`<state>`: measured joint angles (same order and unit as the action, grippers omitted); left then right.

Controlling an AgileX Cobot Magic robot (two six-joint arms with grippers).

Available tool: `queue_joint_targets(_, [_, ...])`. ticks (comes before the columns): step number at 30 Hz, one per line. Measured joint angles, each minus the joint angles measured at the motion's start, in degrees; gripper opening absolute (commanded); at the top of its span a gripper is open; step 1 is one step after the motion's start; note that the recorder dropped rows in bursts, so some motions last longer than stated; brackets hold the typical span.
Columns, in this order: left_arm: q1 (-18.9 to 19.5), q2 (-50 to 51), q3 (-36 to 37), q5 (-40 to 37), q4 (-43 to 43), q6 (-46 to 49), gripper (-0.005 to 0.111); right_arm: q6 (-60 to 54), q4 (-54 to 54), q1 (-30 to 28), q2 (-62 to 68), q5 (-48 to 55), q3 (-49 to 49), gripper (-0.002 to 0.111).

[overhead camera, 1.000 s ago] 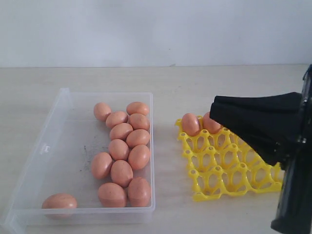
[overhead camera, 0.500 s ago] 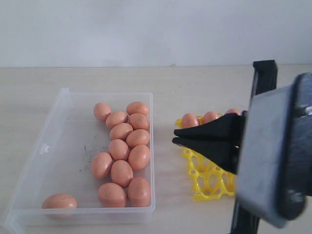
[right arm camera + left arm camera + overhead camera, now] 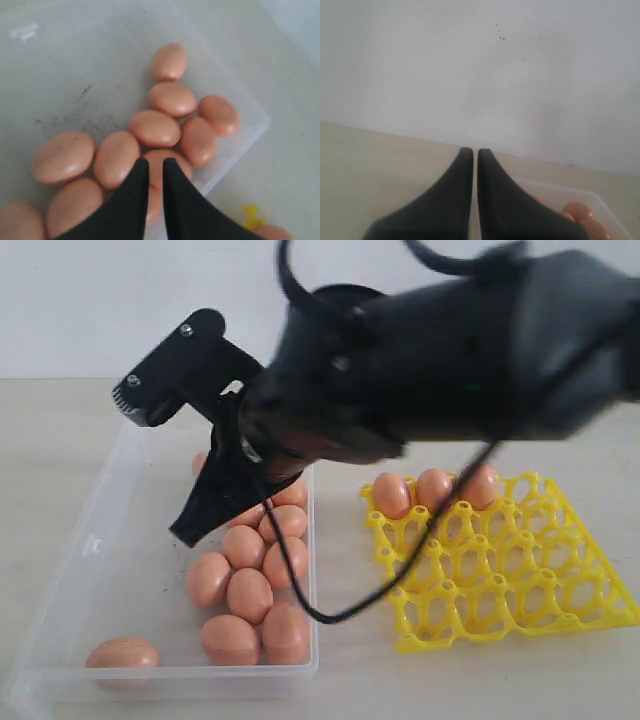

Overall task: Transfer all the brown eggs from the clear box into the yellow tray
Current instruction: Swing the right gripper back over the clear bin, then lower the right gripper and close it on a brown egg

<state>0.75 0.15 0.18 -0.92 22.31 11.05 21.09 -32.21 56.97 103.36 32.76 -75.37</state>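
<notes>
Several brown eggs (image 3: 249, 594) lie clustered in the clear box (image 3: 95, 540), and one lies alone at its near left corner. Three more eggs (image 3: 435, 488) sit in the back row of the yellow tray (image 3: 500, 575). My right gripper (image 3: 187, 532) reaches across and hangs over the box, tips pointing down beside the cluster. In the right wrist view that gripper (image 3: 156, 161) is open by a narrow gap, empty, above an egg (image 3: 172, 161). My left gripper (image 3: 471, 150) is shut and empty, off the table, with a box corner (image 3: 600, 200) beyond it.
The right arm's dark body (image 3: 440, 350) and its cable (image 3: 400, 570) hang over the gap between box and tray. A bright glint shows on the box's left wall. Pale tabletop (image 3: 350, 680) surrounds both containers, with a white wall behind.
The right arm swung left from above the yellow tray to above the clear box. A third egg now shows in the tray's back row. The jaws have parted slightly.
</notes>
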Motion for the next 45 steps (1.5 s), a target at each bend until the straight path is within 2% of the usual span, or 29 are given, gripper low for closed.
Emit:
queue_joint_targets(2, [0.0, 0.0, 0.0, 0.0, 0.0, 0.0, 0.004, -6.1, 12.7, -0.6, 5.3, 7.7, -7.7, 0.05])
queue_joint_targets(3, [0.0, 0.0, 0.0, 0.0, 0.0, 0.0, 0.004, -7.9, 18.0, -1.0, 7.7, 10.9, -11.1, 0.053])
queue_joint_targets(5, [0.0, 0.0, 0.0, 0.0, 0.0, 0.0, 0.004, -8.7, 25.4, -1.6, 11.4, 15.1, -16.5, 0.052])
queue_joint_targets(9, [0.0, 0.0, 0.0, 0.0, 0.0, 0.0, 0.004, -6.7, 34.5, -3.1, 16.6, 19.0, -25.1, 0.037])
queue_joint_targets(12, [0.0, 0.0, 0.0, 0.0, 0.0, 0.0, 0.004, -5.1, 38.9, -3.8, 19.2, 19.7, -27.9, 0.039])
queue_joint_targets(16, [0.0, 0.0, 0.0, 0.0, 0.0, 0.0, 0.004, -1.7, 40.5, -3.8, 22.3, 21.4, -28.5, 0.056])
queue_joint_targets(17, [0.0, 0.0, 0.0, 0.0, 0.0, 0.0, 0.004, -0.7, 40.3, -3.8, 23.2, 22.2, -28.5, 0.057])
queue_joint_targets(26, [0.0, 0.0, 0.0, 0.0, 0.0, 0.0, 0.004, 6.6, 36.3, -3.9, 24.3, 20.9, -28.5, 0.054])
queue_joint_targets(39, [0.0, 0.0, 0.0, 0.0, 0.0, 0.0, 0.004, 8.5, 36.2, -4.9, 28.0, 21.3, -28.5, 0.051])
queue_joint_targets(41, [0.0, 0.0, 0.0, 0.0, 0.0, 0.0, 0.004, 8.5, 36.2, -4.9, 28.4, 21.4, -28.5, 0.045])
queue_joint_targets(42, [0.0, 0.0, 0.0, 0.0, 0.0, 0.0, 0.004, 8.5, 36.2, -4.9, 28.6, 21.4, -28.5, 0.038])
queue_joint_targets(45, [0.0, 0.0, 0.0, 0.0, 0.0, 0.0, 0.004, 7.4, 36.1, -4.9, 28.7, 20.5, -28.5, 0.006])
